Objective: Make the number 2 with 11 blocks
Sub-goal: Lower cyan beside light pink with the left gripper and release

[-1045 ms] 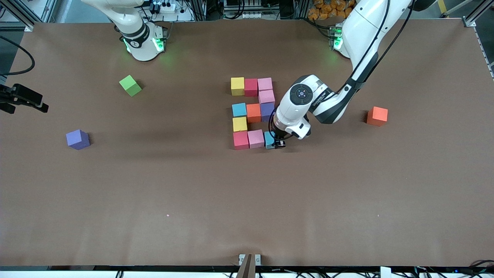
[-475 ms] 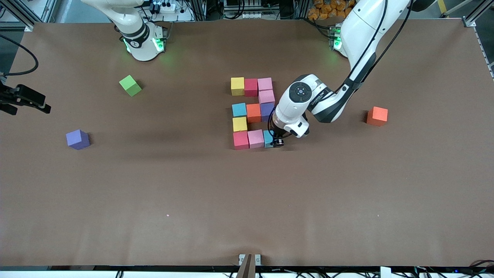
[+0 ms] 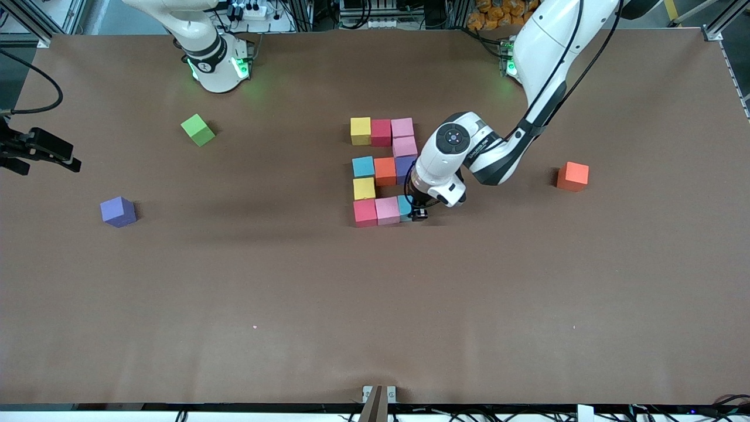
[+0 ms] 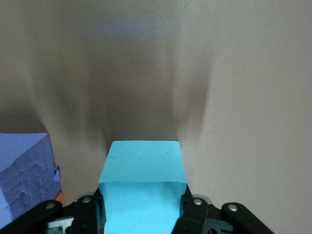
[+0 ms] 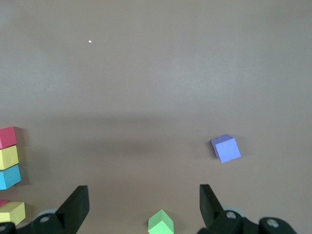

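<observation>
Beside pink block [image 3: 387, 210], left end effector [image 3: 417, 214] gripping light-blue block [image 4: 143, 187]

No text, label, brand or number can be read on anything here; the dark lettering on the left arm [image 3: 486, 153] is too small to make out.

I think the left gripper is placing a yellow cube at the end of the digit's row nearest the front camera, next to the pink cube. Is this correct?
Not quite: the cube is light blue, not yellow. The left wrist view shows the light blue cube between the fingers of the left gripper. The rest holds: in the front view it sits at the end of the digit's nearest row, next to the pink cube.
</observation>
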